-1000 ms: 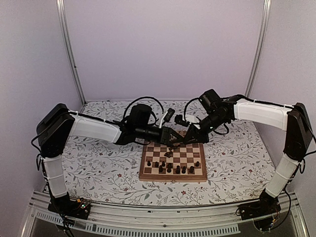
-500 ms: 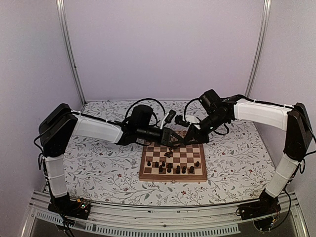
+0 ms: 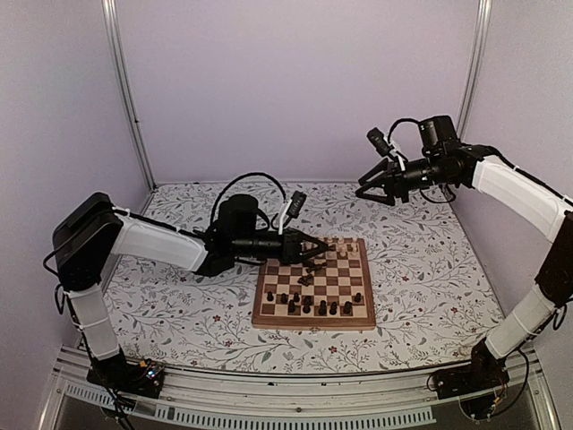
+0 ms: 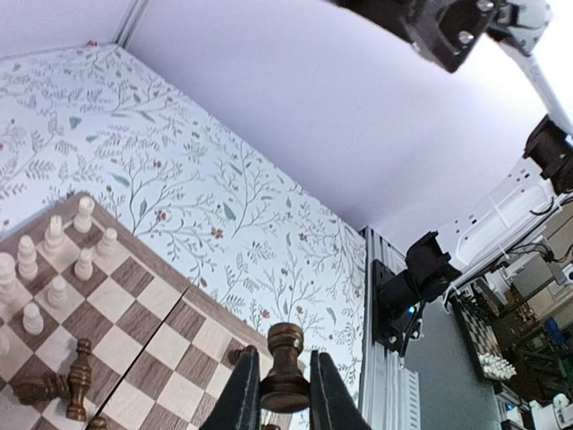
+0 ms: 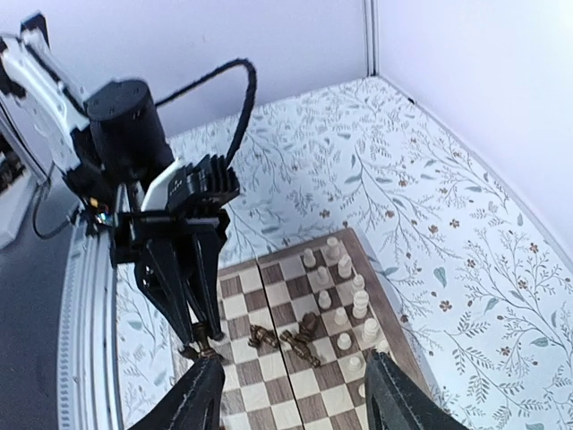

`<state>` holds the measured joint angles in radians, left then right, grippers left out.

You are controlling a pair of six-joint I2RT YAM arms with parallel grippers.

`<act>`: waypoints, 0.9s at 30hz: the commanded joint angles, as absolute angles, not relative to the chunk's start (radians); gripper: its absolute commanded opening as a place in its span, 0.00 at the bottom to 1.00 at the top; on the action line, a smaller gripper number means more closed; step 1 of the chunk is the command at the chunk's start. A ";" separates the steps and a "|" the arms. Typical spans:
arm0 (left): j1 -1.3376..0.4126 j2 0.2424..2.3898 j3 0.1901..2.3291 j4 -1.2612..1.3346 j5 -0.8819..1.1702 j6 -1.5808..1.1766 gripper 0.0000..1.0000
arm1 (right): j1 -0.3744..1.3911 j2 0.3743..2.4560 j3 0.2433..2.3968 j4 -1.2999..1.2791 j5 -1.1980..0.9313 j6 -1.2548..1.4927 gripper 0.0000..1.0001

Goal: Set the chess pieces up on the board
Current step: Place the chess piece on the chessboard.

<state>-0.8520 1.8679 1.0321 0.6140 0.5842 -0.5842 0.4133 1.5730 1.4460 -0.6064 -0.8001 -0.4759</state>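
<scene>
In the overhead view your left pincer (image 3: 313,253) reaches in well above the middle of the far part of the board (image 3: 313,324). What sits between its tips is too small to make out from here. A row of dark pieces (image 3: 309,306) stands on the near side of it, and pale pieces (image 3: 345,247) are just to its right along the far edge. Your right pincer (image 3: 362,190) hangs high in the air beyond the board's far right corner, well apart from everything, with its jaws spread and nothing between them. From the left wrist you can see the left pincer (image 4: 285,387) clamped on an upright dark piece (image 4: 285,367) with a collared, flat top. The two fingers (image 4: 243,399) press on its waist, its wide lower end shows between them, and it touches no square. The board (image 4: 170,322) lies below and to the left of the tips, with pale pieces (image 4: 54,260) farther left and two toppled dark ones (image 4: 54,385) low at the left edge. From the right wrist only the tips of the right pincer's own fingers (image 5: 199,399) show, set wide with empty space between them. Far below them lie the board (image 5: 269,269), the pale pieces (image 5: 345,300) to the right, the toppled dark ones (image 5: 286,339) in the middle, and the left pincer (image 5: 202,345) at the left. Its catch is only a dark speck there.
</scene>
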 commanded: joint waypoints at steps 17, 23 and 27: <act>-0.907 1.869 1.133 0.803 0.431 -0.487 0.10 | 0.435 1.697 1.240 -0.272 -1.406 0.077 0.56; -0.912 1.891 1.162 0.792 0.442 -0.488 0.10 | 0.437 1.688 1.240 -0.268 -1.411 0.072 0.46; -0.915 1.889 1.158 0.786 0.444 -0.489 0.10 | 0.436 1.682 1.248 -0.264 -1.418 0.073 0.39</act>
<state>-0.8986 1.8748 1.1408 0.7872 0.4355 -0.5014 0.4339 1.7081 1.2476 -0.2855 -1.3876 0.0673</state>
